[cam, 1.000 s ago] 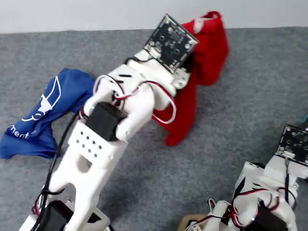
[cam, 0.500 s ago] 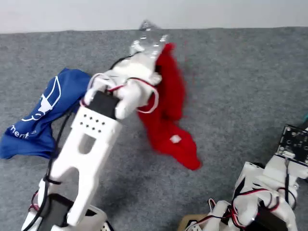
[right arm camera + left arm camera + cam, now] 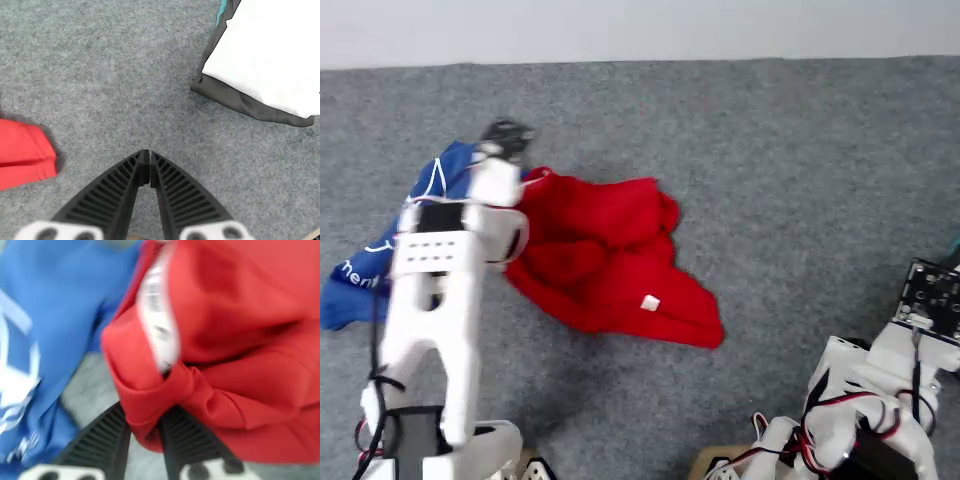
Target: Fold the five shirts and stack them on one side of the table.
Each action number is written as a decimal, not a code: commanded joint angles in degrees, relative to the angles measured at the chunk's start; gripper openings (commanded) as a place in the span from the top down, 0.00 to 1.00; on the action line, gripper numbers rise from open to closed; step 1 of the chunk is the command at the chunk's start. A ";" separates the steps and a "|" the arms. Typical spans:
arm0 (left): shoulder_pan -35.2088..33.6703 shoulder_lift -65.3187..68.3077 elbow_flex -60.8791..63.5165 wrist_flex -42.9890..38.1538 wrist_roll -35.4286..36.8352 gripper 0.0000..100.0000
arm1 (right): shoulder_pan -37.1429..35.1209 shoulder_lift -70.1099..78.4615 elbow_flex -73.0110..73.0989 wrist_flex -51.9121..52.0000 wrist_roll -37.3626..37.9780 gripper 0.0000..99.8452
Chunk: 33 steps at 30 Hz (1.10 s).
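**Fingers [image 3: 107, 442] of the left gripper [image 3: 145, 422] nipped on the red shirt; right gripper [image 3: 145, 159] closed tip to tip**

The left gripper's two black ribbed fingers stand narrowly apart, and a bunched fold of the crumpled red cloth shirt [image 3: 240, 370] is pinched between them. The white neck label [image 3: 157, 325] of that shirt lies just past the fingertips. Away from the fingers the rest of the shirt lies spread and rumpled on the grey carpet-like table cover [image 3: 800, 150], with its far hem towards the right arm [image 3: 870, 400]. In the high view a small white tag [image 3: 649, 302] sits on top of it.

The crumpled blue cloth shirt with white print [image 3: 45, 325] lies just beside the left fingers. It touches the red shirt along one edge, and in the high view it is partly under the white left arm [image 3: 430, 300].

The right gripper's black ribbed fingers [image 3: 177, 192] are pressed together at the tips, over bare table cover. One corner of the red shirt lies near them on one side. Beyond the fingertips on the other side, apart from them, a folded white cloth shirt [image 3: 270, 55] rests on a folded dark grey cloth shirt [image 3: 240, 104].
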 commanded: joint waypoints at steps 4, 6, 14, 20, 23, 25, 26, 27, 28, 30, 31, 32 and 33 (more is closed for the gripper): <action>-10.99 -0.88 -0.66 2.20 -1.23 0.84 | 0.13 0.40 -2.37 1.27 0.53 0.99; -11.08 -0.88 -0.66 3.87 -1.93 0.82 | -1.63 0.40 -2.37 1.27 0.53 0.99; -11.08 -1.05 -1.98 10.29 -5.80 0.82 | -5.58 0.40 -2.29 1.36 0.26 0.99; -10.73 -8.44 -9.98 15.30 -1.76 0.82 | -5.58 0.40 0.53 1.36 0.18 0.99; -8.09 -13.98 -13.14 18.73 -1.58 0.82 | -5.58 0.31 0.53 1.36 0.09 0.99; -4.40 -16.79 -13.49 22.42 -1.58 0.81 | -5.58 0.31 0.53 1.36 0.09 0.99; -1.93 -17.85 -13.23 24.62 -1.58 0.81 | -5.58 0.31 0.62 1.36 0.09 0.99; 0.62 -18.37 -12.62 26.64 -1.58 0.81 | -5.58 0.31 0.70 1.36 0.09 0.99; 3.69 -18.55 -11.74 28.22 -1.58 0.81 | -5.58 0.31 0.70 1.36 0.09 0.99; 8.18 -18.55 -9.10 29.01 -1.58 0.81 | -5.58 0.31 0.70 1.36 0.09 0.99; 9.93 -18.46 -6.99 28.13 -1.67 0.81 | -5.58 0.31 0.70 1.36 0.09 0.99; 11.34 -18.46 -4.62 26.29 -1.76 0.81 | -5.58 0.31 0.70 1.36 0.09 0.99; 12.66 -18.46 -2.15 24.09 -2.29 0.81 | -5.58 0.31 0.70 1.36 0.09 0.99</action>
